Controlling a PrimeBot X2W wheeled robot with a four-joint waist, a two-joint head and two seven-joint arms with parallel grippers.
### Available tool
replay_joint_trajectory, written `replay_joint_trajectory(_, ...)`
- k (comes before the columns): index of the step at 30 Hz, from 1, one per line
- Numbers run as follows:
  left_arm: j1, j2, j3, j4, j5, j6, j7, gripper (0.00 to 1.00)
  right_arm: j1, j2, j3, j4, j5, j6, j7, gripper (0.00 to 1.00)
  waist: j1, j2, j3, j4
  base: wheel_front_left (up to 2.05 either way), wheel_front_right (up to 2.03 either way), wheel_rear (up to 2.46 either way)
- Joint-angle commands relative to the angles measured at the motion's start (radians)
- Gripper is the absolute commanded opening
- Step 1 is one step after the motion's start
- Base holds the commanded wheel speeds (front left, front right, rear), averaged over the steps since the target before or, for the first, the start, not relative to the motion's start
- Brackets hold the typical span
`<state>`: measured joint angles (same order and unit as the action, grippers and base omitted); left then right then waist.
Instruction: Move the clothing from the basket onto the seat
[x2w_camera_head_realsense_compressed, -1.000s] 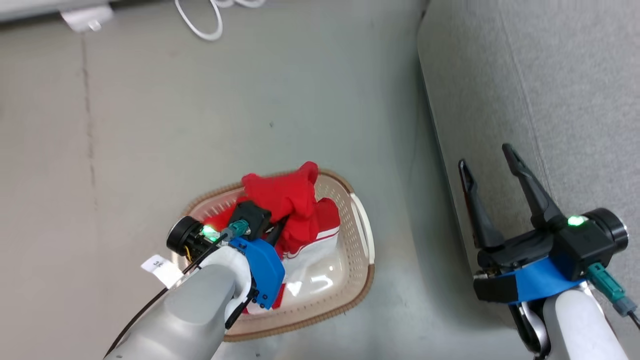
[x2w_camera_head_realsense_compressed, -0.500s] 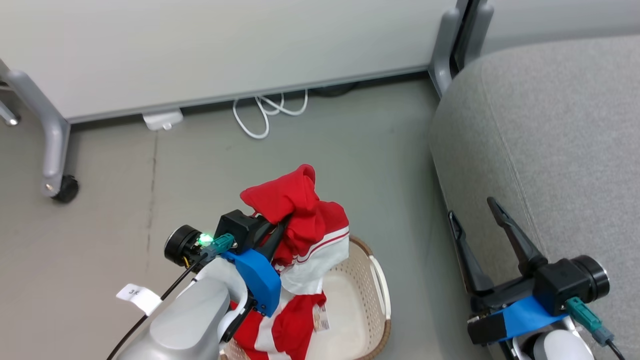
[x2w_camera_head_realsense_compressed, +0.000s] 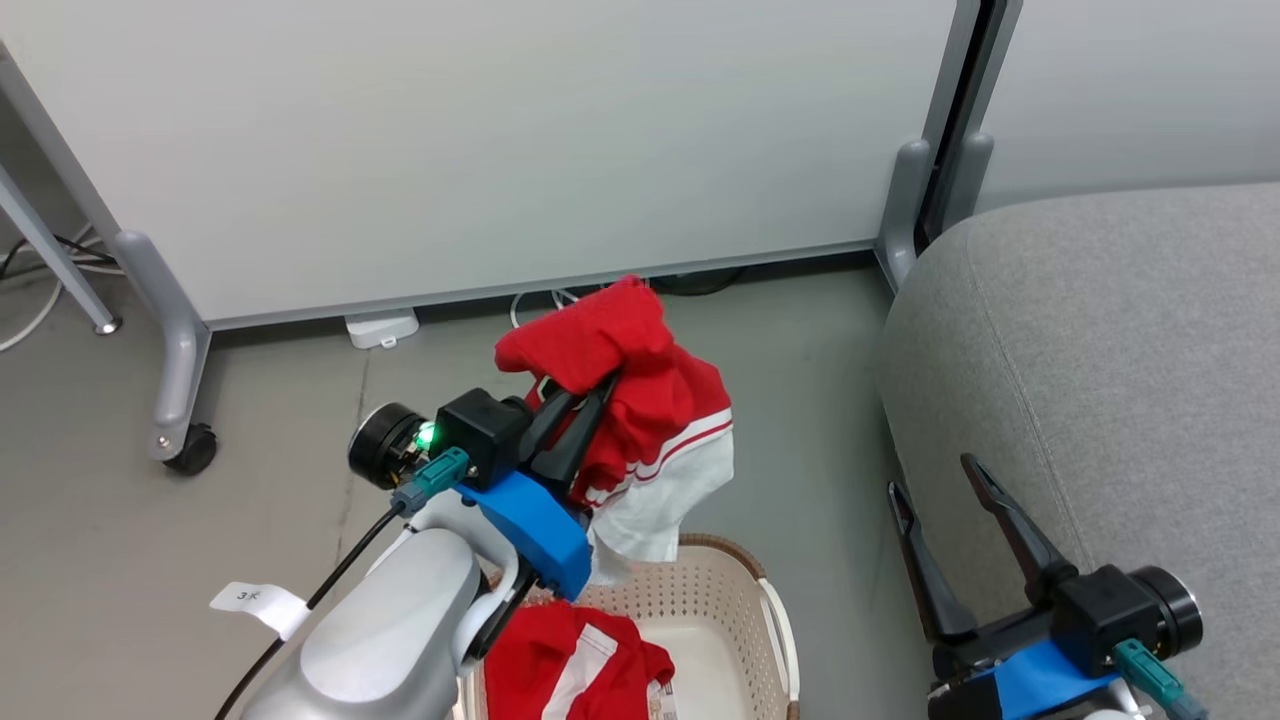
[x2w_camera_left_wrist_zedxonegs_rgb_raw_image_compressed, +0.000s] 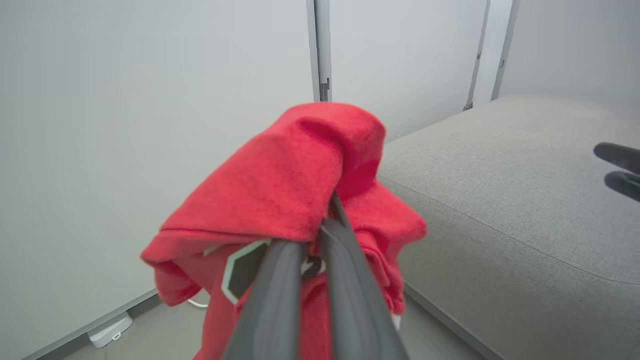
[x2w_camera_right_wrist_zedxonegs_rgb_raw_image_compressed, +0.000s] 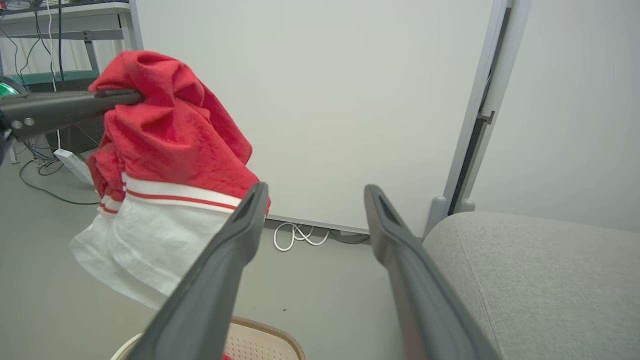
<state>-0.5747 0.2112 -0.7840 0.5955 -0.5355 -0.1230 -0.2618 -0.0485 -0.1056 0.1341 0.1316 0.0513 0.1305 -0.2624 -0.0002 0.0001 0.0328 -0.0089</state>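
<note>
Red clothing (x2w_camera_head_realsense_compressed: 650, 385) now hangs above the basket (x2w_camera_head_realsense_compressed: 700, 590), pinched by left fingers (x2w_camera_head_realsense_compressed: 570, 430); right fingers (x2w_camera_head_realsense_compressed: 1005, 515) gape empty.

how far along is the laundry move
Done: nothing yet; the visible part of the sofa has no clothing on it. In hand: the left gripper is shut on one red and white garment, held above the basket. Left: carry it to the sofa, then fetch the other red garment lying in the basket. The right gripper is open, holding nothing.
</note>
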Motion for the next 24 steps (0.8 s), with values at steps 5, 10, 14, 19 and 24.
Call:
replay_joint_trajectory(5, 0.014, 0.011, -0.003, -0.086, 0.012, -0.003, -0.002, 0.00, 0.033, 0.009, -0.001, 0.002, 0.004, 0.000, -0.004, 1.00, 0.0002, -0.0001, -0.027, 0.007, 0.00, 0.00, 0.00)
replay_joint_trajectory(10, 0.006, 0.021, -0.014, -0.143, 0.012, -0.001, 0.021, 0.00, 0.039, 0.013, -0.003, 0.002, 0.006, 0.000, -0.004, 1.00, 0.0002, -0.0001, -0.031, 0.012, 0.00, 0.00, 0.00)
replay_joint_trajectory(14, 0.008, 0.030, -0.021, -0.204, 0.011, 0.011, 0.051, 0.00, 0.033, 0.014, -0.001, -0.001, 0.007, 0.000, -0.004, 1.00, 0.0002, -0.0001, -0.031, 0.017, 0.00, 0.00, 0.00)
replay_joint_trajectory(19, 0.011, 0.043, -0.026, -0.268, 0.015, 0.026, 0.078, 0.00, 0.016, 0.015, 0.013, -0.014, 0.009, 0.000, -0.004, 1.00, 0.0002, -0.0001, -0.026, 0.026, 0.00, 0.00, 0.00)
replay_joint_trajectory(24, 0.011, 0.052, -0.028, -0.306, 0.016, 0.037, 0.091, 0.00, -0.019, -0.002, 0.061, -0.031, 0.006, 0.000, -0.004, 1.00, 0.0002, -0.0001, -0.017, 0.029, 0.00, 0.00, 0.00)
